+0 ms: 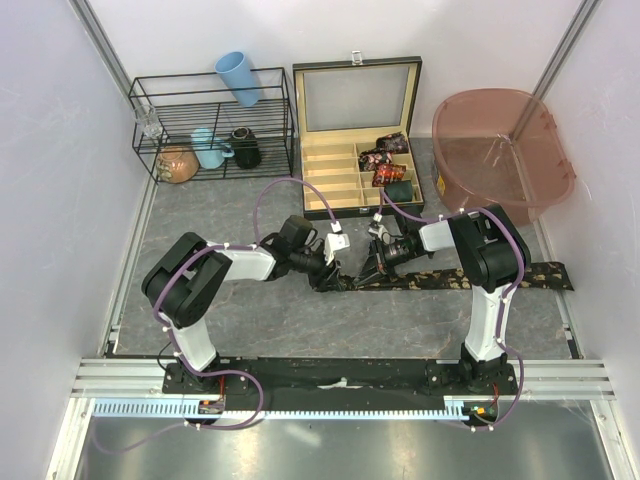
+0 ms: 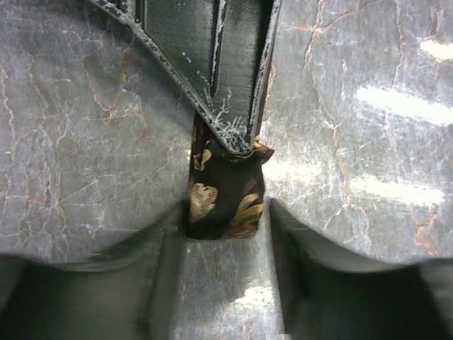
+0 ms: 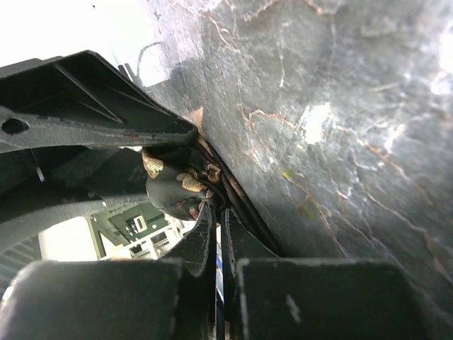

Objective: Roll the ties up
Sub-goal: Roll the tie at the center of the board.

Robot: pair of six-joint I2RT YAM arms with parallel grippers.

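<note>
Top view: dark narrow fabric necktie with tan leaf print lies flat on the grey marbled table, a long strip running from centre out toward 3 o'clock. Its near-centre end is gathered into a small coiled end, and both tools meet there. Left gripper reaches in from 9 o'clock; its wrist view shows the two fingers set either side of the coil and closing on it, not yet pinching. Right gripper comes in from 3 o'clock; its fingers are pressed nearly together with only a thin slit between them, and tie fabric is caught in that slit. From the left wrist the right tool's tip shows as a scratched black wedge touching the top of the coil. At 12 o'clock: open pale wooden box with slatted compartments, lid upright. It holds several rolled ties in its right-hand compartments, red and pink prints. At 10 to 11 o'clock: black wire rack with a light blue cup lying on top and a black mug inside. At 1 to 2 o'clock: translucent pink plastic tub — well apart from the strip.
</note>
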